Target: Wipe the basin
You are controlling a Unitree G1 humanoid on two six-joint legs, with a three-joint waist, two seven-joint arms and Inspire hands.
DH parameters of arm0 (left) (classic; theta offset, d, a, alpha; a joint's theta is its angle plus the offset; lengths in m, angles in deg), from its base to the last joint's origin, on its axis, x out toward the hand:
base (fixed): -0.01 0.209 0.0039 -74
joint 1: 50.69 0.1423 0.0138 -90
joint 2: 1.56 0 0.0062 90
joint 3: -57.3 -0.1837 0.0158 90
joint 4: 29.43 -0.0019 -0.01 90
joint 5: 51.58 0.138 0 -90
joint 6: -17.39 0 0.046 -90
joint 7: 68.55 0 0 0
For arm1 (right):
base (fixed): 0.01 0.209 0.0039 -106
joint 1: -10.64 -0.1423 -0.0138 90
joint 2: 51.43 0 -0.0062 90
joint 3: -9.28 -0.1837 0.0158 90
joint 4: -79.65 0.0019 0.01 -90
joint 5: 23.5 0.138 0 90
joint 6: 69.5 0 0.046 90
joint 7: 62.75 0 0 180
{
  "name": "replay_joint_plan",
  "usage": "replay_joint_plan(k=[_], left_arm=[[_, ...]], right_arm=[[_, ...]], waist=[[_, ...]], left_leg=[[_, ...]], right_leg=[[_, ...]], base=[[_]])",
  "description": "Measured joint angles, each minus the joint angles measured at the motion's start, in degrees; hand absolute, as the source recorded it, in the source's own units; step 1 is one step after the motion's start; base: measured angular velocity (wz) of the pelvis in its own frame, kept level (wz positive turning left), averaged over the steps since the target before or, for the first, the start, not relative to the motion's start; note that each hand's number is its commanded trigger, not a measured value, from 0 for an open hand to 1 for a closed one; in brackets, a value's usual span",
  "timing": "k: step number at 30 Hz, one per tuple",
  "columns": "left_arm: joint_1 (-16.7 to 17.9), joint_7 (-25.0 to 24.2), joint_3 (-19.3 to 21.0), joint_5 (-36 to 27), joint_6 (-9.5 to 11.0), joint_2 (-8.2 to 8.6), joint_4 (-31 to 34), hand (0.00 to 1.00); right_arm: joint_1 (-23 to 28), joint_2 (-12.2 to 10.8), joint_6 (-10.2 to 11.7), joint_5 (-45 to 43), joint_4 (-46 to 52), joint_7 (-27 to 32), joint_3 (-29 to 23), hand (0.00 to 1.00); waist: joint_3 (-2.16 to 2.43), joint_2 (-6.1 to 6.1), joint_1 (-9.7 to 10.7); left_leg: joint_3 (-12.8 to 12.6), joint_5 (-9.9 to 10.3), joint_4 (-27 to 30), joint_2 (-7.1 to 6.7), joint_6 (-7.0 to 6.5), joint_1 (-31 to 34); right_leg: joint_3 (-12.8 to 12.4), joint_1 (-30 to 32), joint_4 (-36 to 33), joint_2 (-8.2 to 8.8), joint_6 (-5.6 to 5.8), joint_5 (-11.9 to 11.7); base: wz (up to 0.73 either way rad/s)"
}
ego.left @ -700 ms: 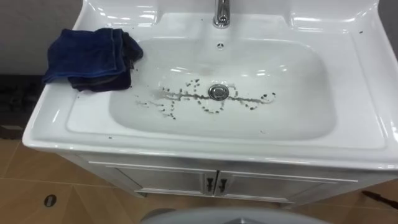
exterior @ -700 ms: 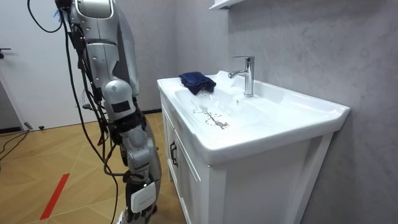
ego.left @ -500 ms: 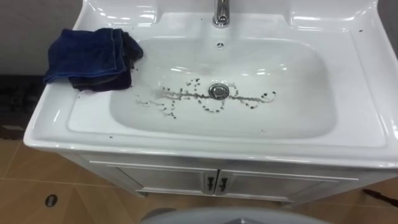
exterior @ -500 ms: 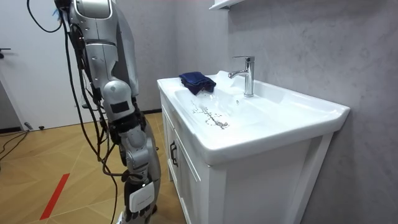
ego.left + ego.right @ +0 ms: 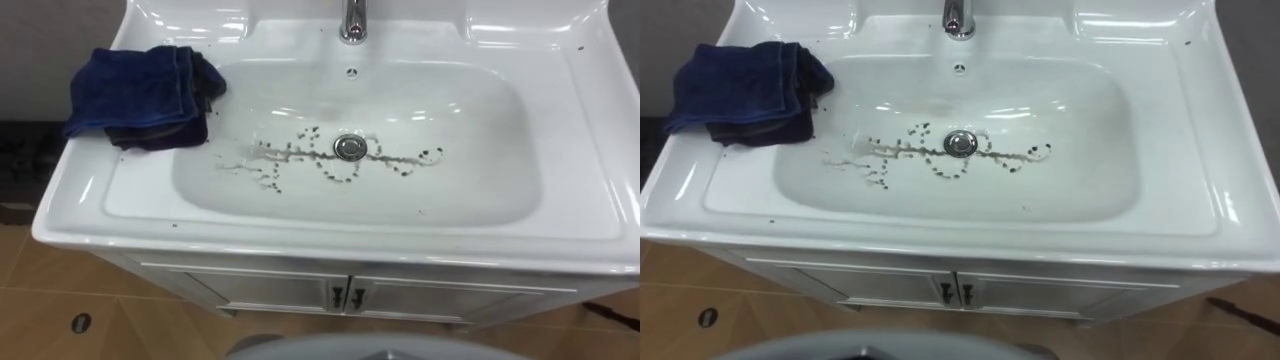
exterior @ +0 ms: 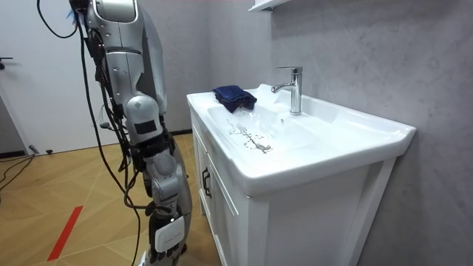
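A white basin (image 5: 480, 130) lies before me, set in a white counter. Dark specks and a smeared streak (image 5: 300, 155) spread across its bottom on both sides of the metal drain (image 5: 348, 147). A folded dark blue towel (image 5: 140, 95) rests on the counter's left rim, with one corner hanging over the bowl's edge. In the room view I stand upright in front of the vanity, and my right hand (image 6: 167, 238) hangs low beside my leg, well below the counter and away from the towel (image 6: 233, 96).
A chrome faucet (image 5: 352, 20) stands at the back centre of the basin. White cabinet doors with small handles (image 5: 345, 295) sit under the counter. A grey wall (image 6: 355, 52) backs the vanity. Wooden floor (image 6: 66, 214) stretches behind me.
The eye view has shifted a little, so the basin sits slightly left. In the room view my body has edged slightly toward the vanity. Towel and specks have not moved.
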State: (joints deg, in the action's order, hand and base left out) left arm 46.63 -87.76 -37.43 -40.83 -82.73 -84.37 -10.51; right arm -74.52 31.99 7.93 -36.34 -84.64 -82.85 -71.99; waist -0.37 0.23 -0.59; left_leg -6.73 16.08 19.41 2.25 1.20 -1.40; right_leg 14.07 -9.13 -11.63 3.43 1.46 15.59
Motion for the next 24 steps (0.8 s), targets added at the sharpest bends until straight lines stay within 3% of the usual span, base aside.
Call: replay_joint_plan(k=[10, 24], left_arm=[[0.3, 1.8, 0.1, -2.4, 0.0, 0.01, 0.0, 0.00], [3.4, 7.0, 5.2, -18.1, -0.4, 0.03, 0.0, 0.00]], right_arm=[[-0.3, 0.0, 0.0, 0.0, -0.1, 0.7, 0.1, 0.00], [-0.9, 0.0, 0.0, 0.2, -2.7, 0.7, -2.2, 0.00]], waist=[[-0.11, 0.12, 0.0], [-0.43, 0.42, -1.3]], left_leg=[[-0.1, 0.0, -0.1, -0.03, 0.00, -0.3], [1.9, 0.0, -0.2, -0.72, 0.00, -0.2]], right_leg=[[0.3, -0.2, 0.1, 0.07, 0.00, 0.0], [2.0, -1.4, 0.9, 0.23, 0.06, 0.0]], base=[[0.00], [0.07]])
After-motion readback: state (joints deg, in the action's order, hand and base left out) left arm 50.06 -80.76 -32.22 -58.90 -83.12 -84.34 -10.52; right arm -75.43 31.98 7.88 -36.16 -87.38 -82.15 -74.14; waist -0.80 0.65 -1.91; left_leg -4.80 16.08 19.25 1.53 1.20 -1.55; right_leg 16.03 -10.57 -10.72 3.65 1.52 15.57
